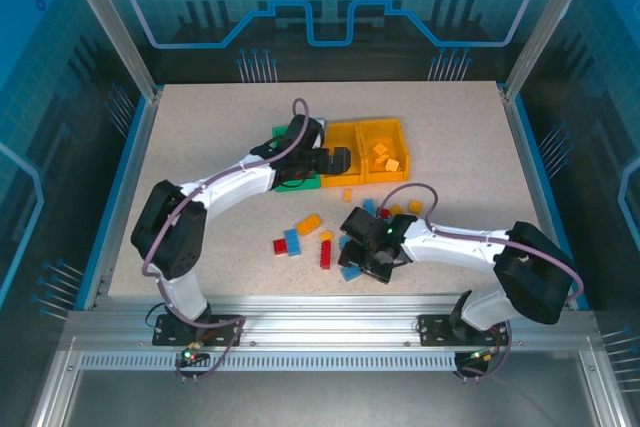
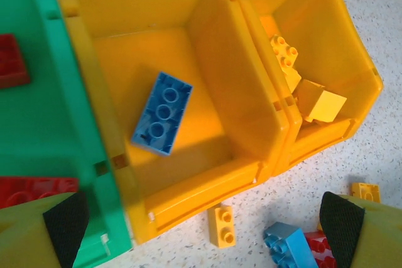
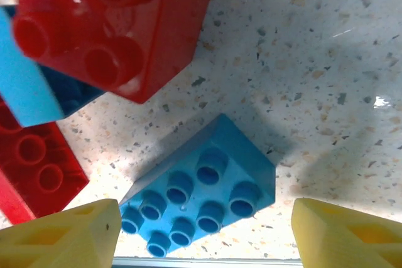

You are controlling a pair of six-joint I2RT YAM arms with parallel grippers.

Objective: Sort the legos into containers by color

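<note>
The three joined bins sit mid-table: a green bin [image 2: 38, 123] with red bricks [image 2: 11, 61], a middle yellow bin [image 2: 207, 42] holding one blue brick [image 2: 162, 112], and a right yellow bin [image 2: 352, 61] with yellow bricks [image 2: 320, 101]. My left gripper [image 1: 340, 160] hovers open over the middle bin's near wall, with nothing between its fingers [image 2: 66, 224]. My right gripper [image 3: 204, 243] is low over the table, open. Its yellow fingers [image 3: 63, 236] stand on either side of a blue eight-stud brick [image 3: 201, 196] without touching it.
Loose bricks lie in front of the bins: a small yellow one [image 2: 222, 225], a blue one [image 2: 287, 246], and a yellow [image 1: 309, 224], blue [image 1: 292, 242] and red [image 1: 326, 254] group. A large red brick [image 3: 107, 23] and another red one [image 3: 38, 161] crowd the right gripper.
</note>
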